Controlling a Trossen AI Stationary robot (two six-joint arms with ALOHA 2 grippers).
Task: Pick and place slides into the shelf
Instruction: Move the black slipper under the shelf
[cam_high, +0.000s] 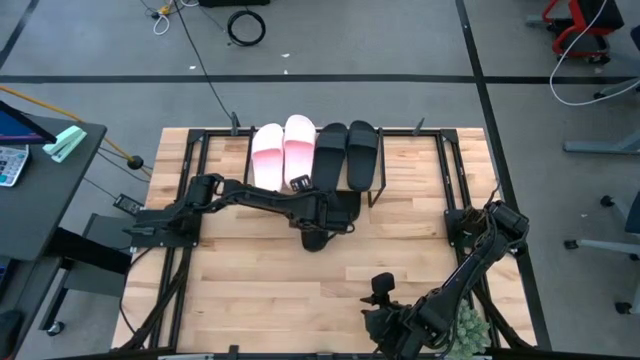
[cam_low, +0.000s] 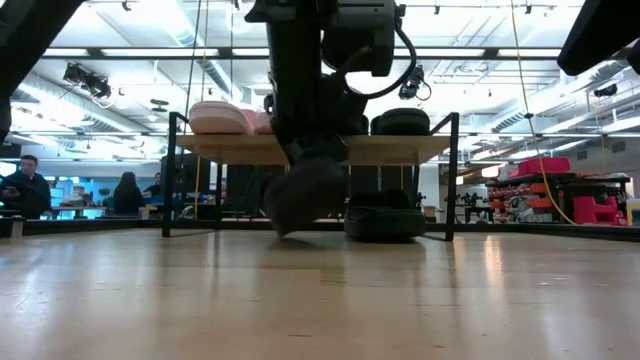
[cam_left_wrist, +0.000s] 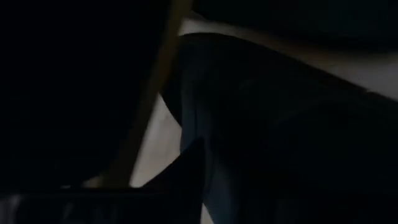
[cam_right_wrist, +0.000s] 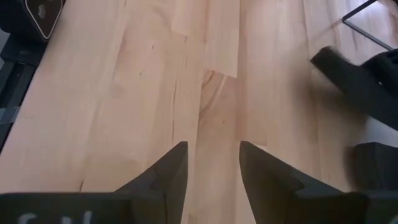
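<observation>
Slides are sitting mostly racked: two pink (cam_high: 283, 150) and two black (cam_high: 346, 153) on top of the shelf (cam_high: 375, 190) at the far side of the worktop (cam_high: 260, 270), one black slide (cam_low: 385, 222) lying under it toward the right, and the left gripper (cam_high: 322, 222) is carrying another black slide (cam_high: 318, 238) just near of the shelf front, apparently clamped on it though the fingers themselves are hidden. Rubber is probably light, grippy and bendy, so I'd be pinching the wide strap or a sidewall, since the sole is likely flexing. Right gripper (cam_right_wrist: 211, 174) is idling at the near right, fingers narrowly parted, holding nothing.
</observation>
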